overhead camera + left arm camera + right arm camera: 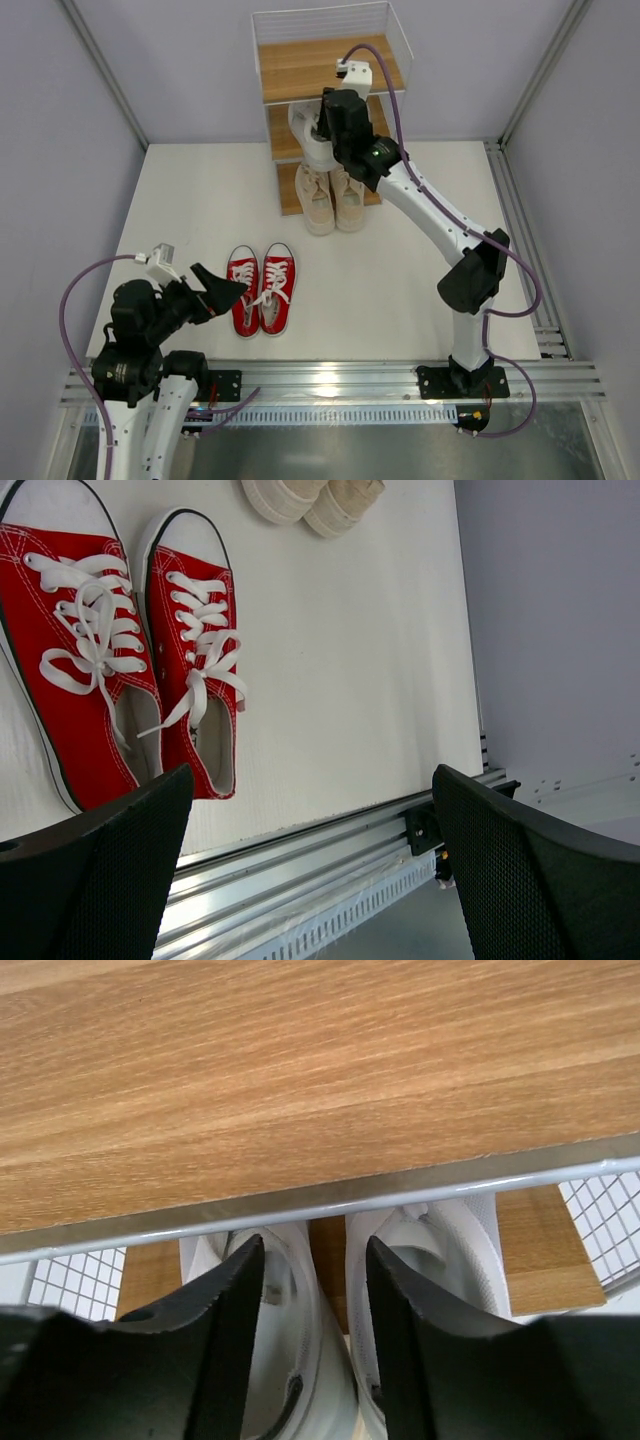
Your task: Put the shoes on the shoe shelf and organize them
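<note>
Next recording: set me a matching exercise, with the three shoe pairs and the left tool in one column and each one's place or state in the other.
1. red sneakers
2. beige sneakers
3. white sneakers
4. left tool

A. bottom tier of the shelf
B. jaws wide apart, holding nothing
C. on the table, off the shelf
D. middle tier of the shelf

Pairs: 1-C, 2-A, 3-D, 4-B

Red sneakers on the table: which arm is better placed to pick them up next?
Left, most likely. The left gripper hovers open right beside the red sneakers. The right gripper is far off at the shoe shelf, by the white shoes.
</note>
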Robot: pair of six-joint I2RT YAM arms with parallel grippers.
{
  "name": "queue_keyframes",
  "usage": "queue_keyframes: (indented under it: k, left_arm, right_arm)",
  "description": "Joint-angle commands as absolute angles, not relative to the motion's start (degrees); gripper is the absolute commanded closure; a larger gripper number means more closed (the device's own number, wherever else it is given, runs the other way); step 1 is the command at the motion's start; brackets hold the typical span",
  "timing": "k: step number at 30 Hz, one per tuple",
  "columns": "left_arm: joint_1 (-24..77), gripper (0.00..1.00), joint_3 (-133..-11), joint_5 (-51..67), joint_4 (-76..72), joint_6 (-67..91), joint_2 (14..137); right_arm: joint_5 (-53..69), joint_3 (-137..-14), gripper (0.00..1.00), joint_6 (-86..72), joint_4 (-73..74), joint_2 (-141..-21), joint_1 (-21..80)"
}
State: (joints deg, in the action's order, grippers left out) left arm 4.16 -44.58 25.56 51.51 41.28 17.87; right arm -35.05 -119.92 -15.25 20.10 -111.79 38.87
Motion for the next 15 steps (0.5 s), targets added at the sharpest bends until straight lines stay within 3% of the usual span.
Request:
queue_keyframes:
  k: [1, 7, 15]
  left_arm:
    - [4.0, 0.00, -46.5, 25.4, 51.7, 39.8, 17.9]
    - [4.0, 0.00, -46.6, 24.9, 51.6, 39.6, 17.9]
    - [4.0, 0.00, -46.3, 23.9, 51.4, 39.3, 17.9]
  right_arm:
    - [-36.1, -119.0, 0.50, -14.9, 14.9, -107.5, 39.1]
    - [-35.7, -111.8, 0.41, -13.6, 9.5, -99.9, 39.9]
    - [-38.1, -88.1, 0.27, -11.3, 4.2, -81.7, 48.8]
